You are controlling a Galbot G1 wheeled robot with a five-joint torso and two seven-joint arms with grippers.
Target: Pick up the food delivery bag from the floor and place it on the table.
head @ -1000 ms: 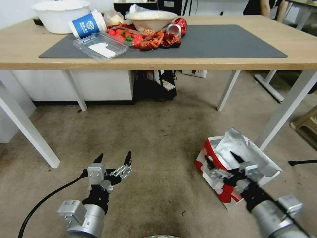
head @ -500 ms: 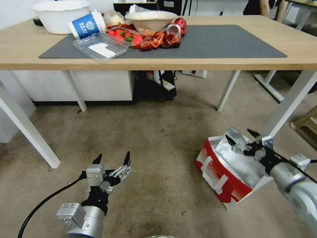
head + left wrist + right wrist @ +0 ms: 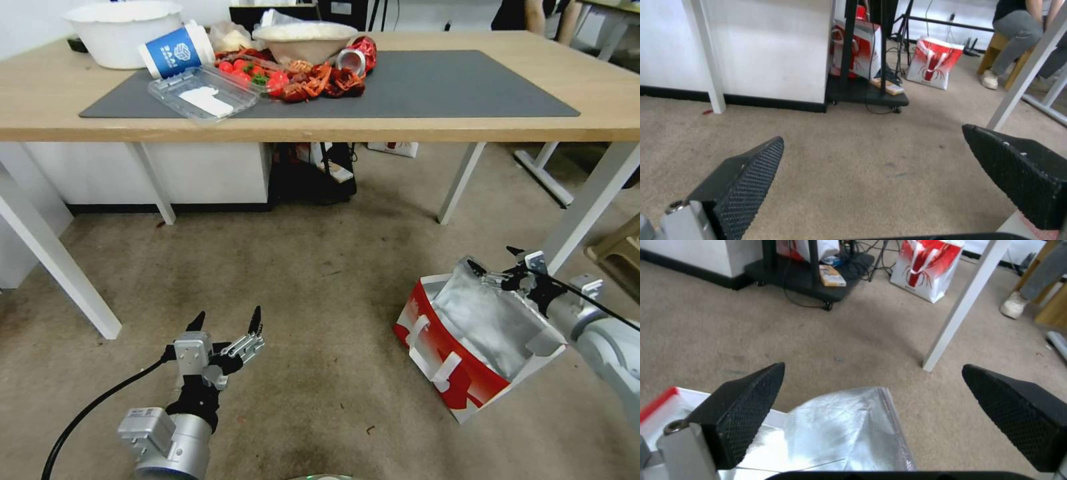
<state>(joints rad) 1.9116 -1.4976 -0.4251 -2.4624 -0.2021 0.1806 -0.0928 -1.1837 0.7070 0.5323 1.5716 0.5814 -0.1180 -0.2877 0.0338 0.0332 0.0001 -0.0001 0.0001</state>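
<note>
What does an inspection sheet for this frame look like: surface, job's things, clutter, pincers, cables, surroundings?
Surface: table, light wood with dark grey mat; right half of mat bare.
Job's things: food delivery bag on the carpet by a table leg, foil mouth open, straps hanging.
Clutter: white bowl, blue cup on its side, clear tray, crayfish.
Pincers: right pincer open over the bag's far foil edge; left pincer open, above bare carpet.
Cables: black cable at left arm.
Surroundings: another red-and-white bag beyond the table.
</note>
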